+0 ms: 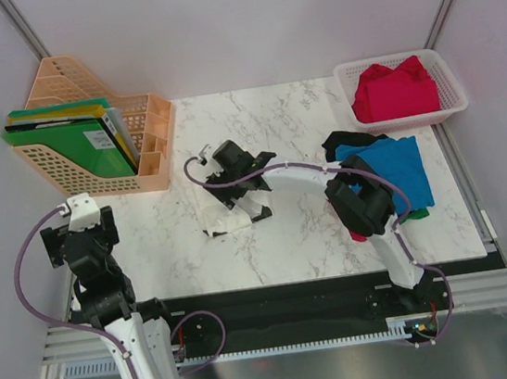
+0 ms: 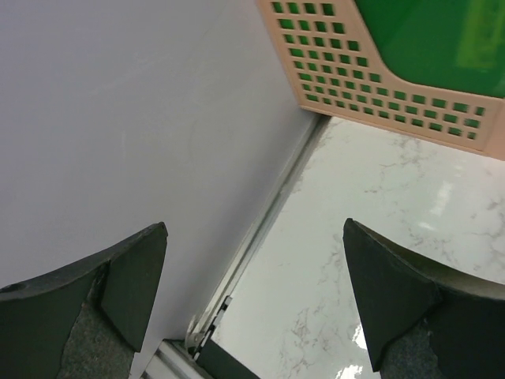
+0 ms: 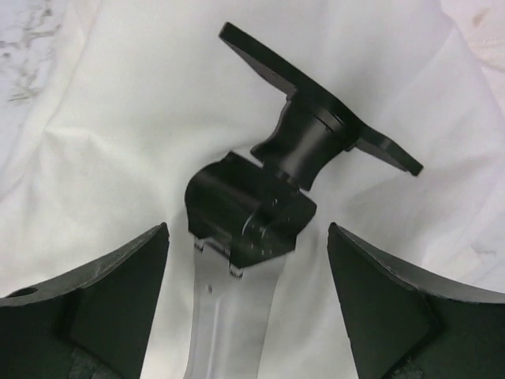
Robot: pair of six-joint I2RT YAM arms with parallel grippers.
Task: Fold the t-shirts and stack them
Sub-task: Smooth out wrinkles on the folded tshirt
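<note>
A crumpled white t-shirt [image 1: 223, 221] lies mid-table and fills the right wrist view [image 3: 118, 118]. My right gripper [image 1: 240, 191] [image 3: 248, 229] hangs just above it, open, pinching no cloth. A black and grey print shows on the cloth between and beyond the fingers. A bright blue t-shirt [image 1: 393, 169] lies at the right over a black one [image 1: 344, 140]. A red t-shirt [image 1: 394, 89] sits in the white mesh basket [image 1: 449, 79]. My left gripper [image 1: 80, 233] [image 2: 254, 227] is open and empty over the table's left edge.
A peach plastic file rack [image 1: 149, 138] [image 2: 379, 103] holding green folders [image 1: 66, 149] stands at the back left. Bits of red [image 1: 358, 234] and green [image 1: 418, 215] cloth show under the right arm's elbow. A grey wall [image 2: 118, 118] runs close along the left edge.
</note>
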